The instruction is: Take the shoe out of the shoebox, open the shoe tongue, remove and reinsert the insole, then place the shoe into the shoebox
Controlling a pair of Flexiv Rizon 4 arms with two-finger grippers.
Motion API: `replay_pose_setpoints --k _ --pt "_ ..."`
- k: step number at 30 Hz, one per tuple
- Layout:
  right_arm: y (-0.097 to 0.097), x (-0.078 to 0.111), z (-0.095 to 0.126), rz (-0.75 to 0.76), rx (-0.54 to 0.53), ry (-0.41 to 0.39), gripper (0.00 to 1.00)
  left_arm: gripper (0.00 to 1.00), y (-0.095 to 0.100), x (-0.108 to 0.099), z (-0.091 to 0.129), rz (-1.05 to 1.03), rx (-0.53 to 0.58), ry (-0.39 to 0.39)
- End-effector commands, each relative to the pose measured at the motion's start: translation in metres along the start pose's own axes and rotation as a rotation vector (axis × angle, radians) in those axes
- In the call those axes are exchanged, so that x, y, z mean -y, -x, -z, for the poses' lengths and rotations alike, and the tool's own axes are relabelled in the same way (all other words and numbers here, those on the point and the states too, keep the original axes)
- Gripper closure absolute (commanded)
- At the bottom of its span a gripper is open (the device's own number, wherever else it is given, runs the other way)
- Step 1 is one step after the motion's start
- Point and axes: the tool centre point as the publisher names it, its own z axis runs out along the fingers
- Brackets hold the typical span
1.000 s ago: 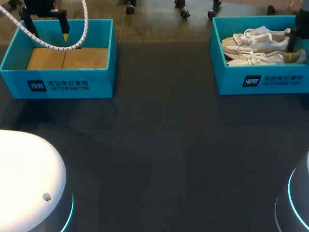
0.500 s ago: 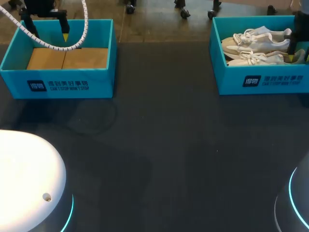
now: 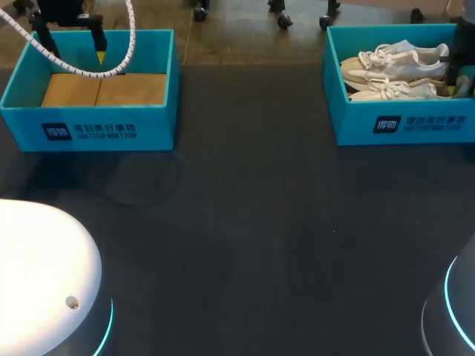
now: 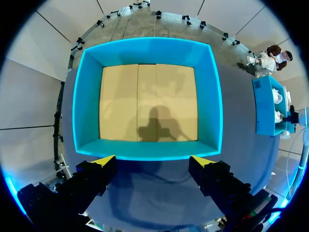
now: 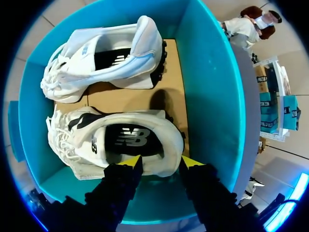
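Observation:
A teal shoebox (image 3: 401, 124) at the table's far right holds two white sneakers lying side by side. The nearer sneaker (image 5: 87, 140) has its heel between my right gripper's fingers (image 5: 160, 162): one yellow tip sits inside the shoe's opening and the other outside the heel, both against the heel wall. From the head view this gripper (image 3: 454, 83) is low inside the box at the nearer sneaker's (image 3: 393, 90) heel end. The farther sneaker (image 5: 106, 53) lies untouched. My left gripper (image 4: 157, 159) hangs wide open above the near wall of the other box, holding nothing.
A second teal box (image 3: 89, 126) stands at the far left with only a cardboard floor (image 4: 147, 101) inside. A white coiled cable (image 3: 111, 68) from my left arm drapes over it. Dark tabletop (image 3: 245, 222) stretches between and in front of the boxes.
My right gripper has sunk lower into the shoebox and its fingers have closed in on the nearer sneaker's heel. The left arm has not moved.

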Motion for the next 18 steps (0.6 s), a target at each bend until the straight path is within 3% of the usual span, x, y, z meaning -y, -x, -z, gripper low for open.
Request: replay_pose_setpoints --k 1,7,10,13,18 --pt "0.001 -0.003 0.0 0.001 -0.002 -0.007 0.53 0.0 0.0 0.0 0.0 0.0 0.0 0.0" --pt "0.005 -0.005 -0.003 0.009 0.022 -0.015 0.51 0.0 0.0 0.0 0.0 0.0 0.0 0.0" --pt "0.006 -0.005 -0.008 0.016 0.028 -0.024 0.35 0.0 0.0 0.0 0.0 0.0 0.0 0.0" --pt "0.006 -0.006 -0.011 0.023 0.024 -0.03 0.27 0.0 0.0 0.0 0.0 0.0 0.0 0.0" --pt "0.006 -0.008 -0.016 0.031 0.022 -0.034 0.25 0.0 0.0 0.0 0.0 0.0 0.0 0.0"
